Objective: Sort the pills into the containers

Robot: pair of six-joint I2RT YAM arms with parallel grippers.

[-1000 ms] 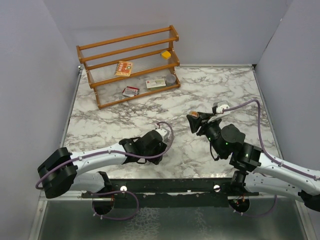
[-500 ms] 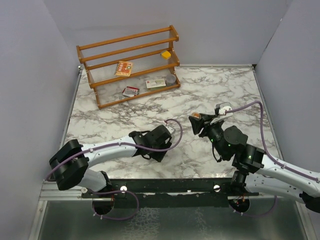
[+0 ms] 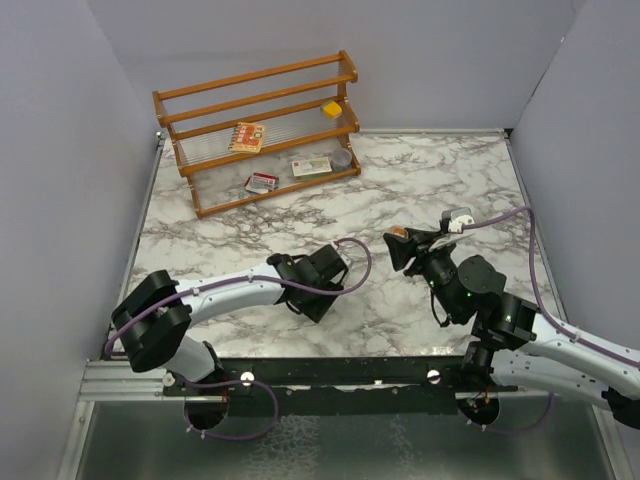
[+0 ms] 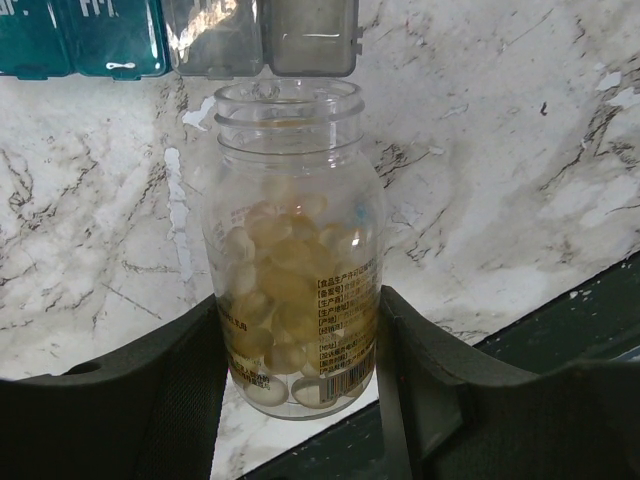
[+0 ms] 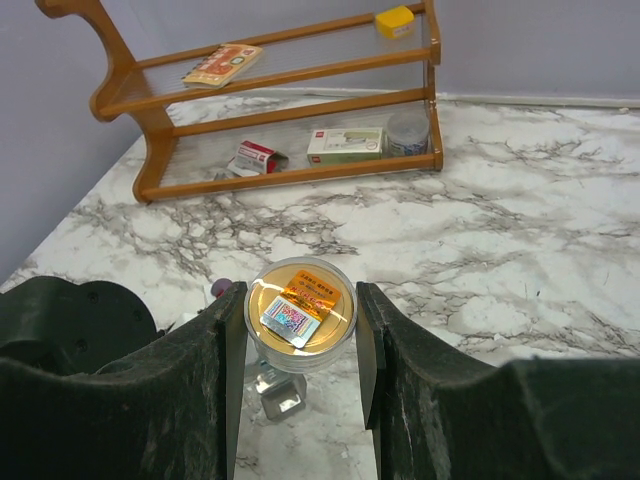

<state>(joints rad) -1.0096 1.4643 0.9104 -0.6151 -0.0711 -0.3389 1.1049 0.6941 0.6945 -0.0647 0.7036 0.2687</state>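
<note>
The left gripper [image 4: 300,305] is closed on a clear plastic bottle of pale yellow pills [image 4: 295,230]. The bottle's open mouth is just beside the strip of teal-blue and grey translucent square containers [image 4: 200,40], which lies on the white marble table [image 4: 500,150]. The right gripper [image 5: 298,335] clasps a round gold-topped clear cap [image 5: 300,300] above the table.

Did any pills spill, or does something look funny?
No spill that I can see. The pill bottle in the left hand has no cap, and its open mouth points at the containers, with the pills inside. The right hand holds a round gold cap apart from it.
</note>
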